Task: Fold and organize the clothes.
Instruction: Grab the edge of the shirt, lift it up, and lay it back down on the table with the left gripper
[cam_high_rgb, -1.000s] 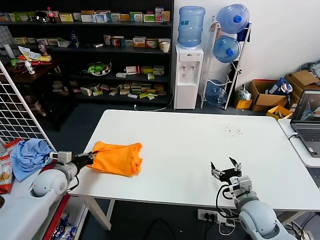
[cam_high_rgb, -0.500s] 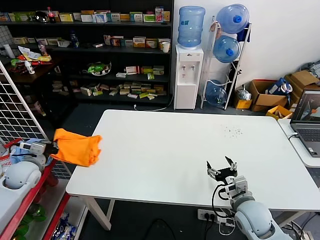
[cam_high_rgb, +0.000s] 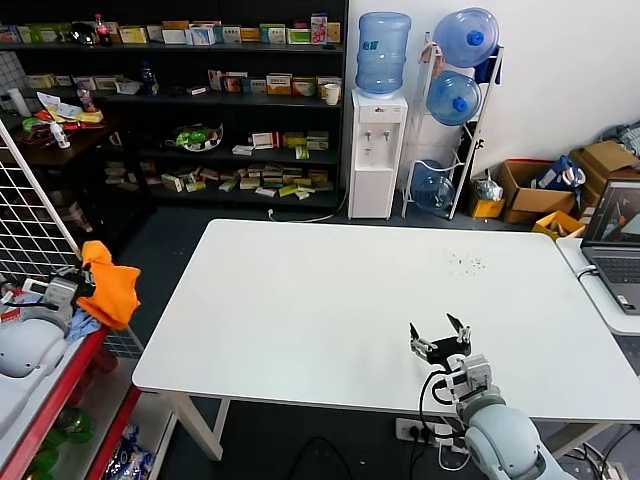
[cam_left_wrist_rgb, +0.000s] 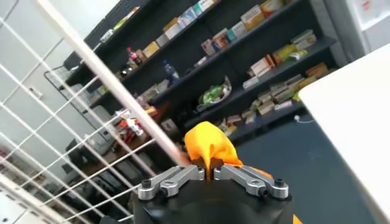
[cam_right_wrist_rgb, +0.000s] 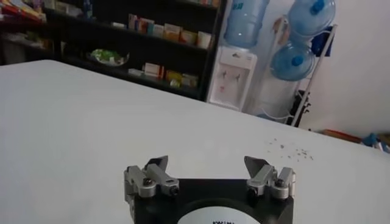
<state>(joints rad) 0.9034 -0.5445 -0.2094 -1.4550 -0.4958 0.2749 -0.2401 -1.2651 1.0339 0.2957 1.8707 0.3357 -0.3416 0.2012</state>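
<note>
The bright orange T-shirt (cam_high_rgb: 110, 285) hangs bunched in the air left of the white table (cam_high_rgb: 330, 300), beside the wire rack. My left gripper (cam_high_rgb: 82, 283) is shut on it; in the left wrist view the orange cloth (cam_left_wrist_rgb: 210, 146) is pinched between the closed jaws of the left gripper (cam_left_wrist_rgb: 209, 171). My right gripper (cam_high_rgb: 440, 338) is open and empty, resting low over the table's front right part; the right wrist view shows the right gripper (cam_right_wrist_rgb: 207, 167) with its fingers spread above bare tabletop.
A white wire grid rack (cam_high_rgb: 35, 225) and a red-edged cart (cam_high_rgb: 50, 385) with a light blue cloth (cam_high_rgb: 80, 325) stand at the left. A laptop (cam_high_rgb: 615, 245) sits on a side table at right. Shelves (cam_high_rgb: 200, 100) and a water dispenser (cam_high_rgb: 378, 150) stand behind.
My left gripper has carried the orange T-shirt off the table's left edge and further left to the cart by the wire rack. The right gripper has barely shifted.
</note>
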